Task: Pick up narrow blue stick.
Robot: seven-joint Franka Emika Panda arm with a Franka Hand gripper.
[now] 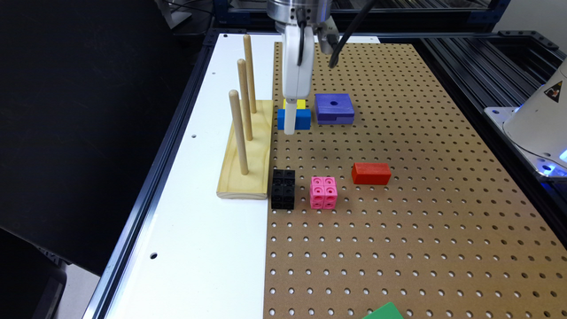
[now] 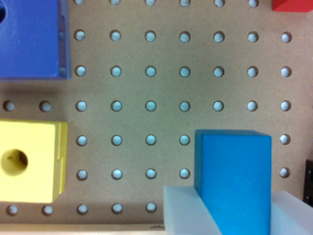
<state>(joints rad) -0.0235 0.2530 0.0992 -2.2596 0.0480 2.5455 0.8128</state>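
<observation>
My fingers (image 2: 188, 215) are flanking the blue stick (image 2: 234, 178) — bracketing its narrow sides for a squeeze, seemingly touching but not surely clamped. It is lying on the pegboard (image 1: 398, 221), just before the yellow block (image 2: 32, 161).

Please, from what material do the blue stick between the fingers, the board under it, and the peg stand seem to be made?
Narrow blue stick: probably painted wood or plastic; smooth, matte, uniform colour. Board: likely pressed hardboard; brown, dull, regular drilled holes. Peg stand: unpainted light wood, likely pine; grain shows on its base.
</observation>
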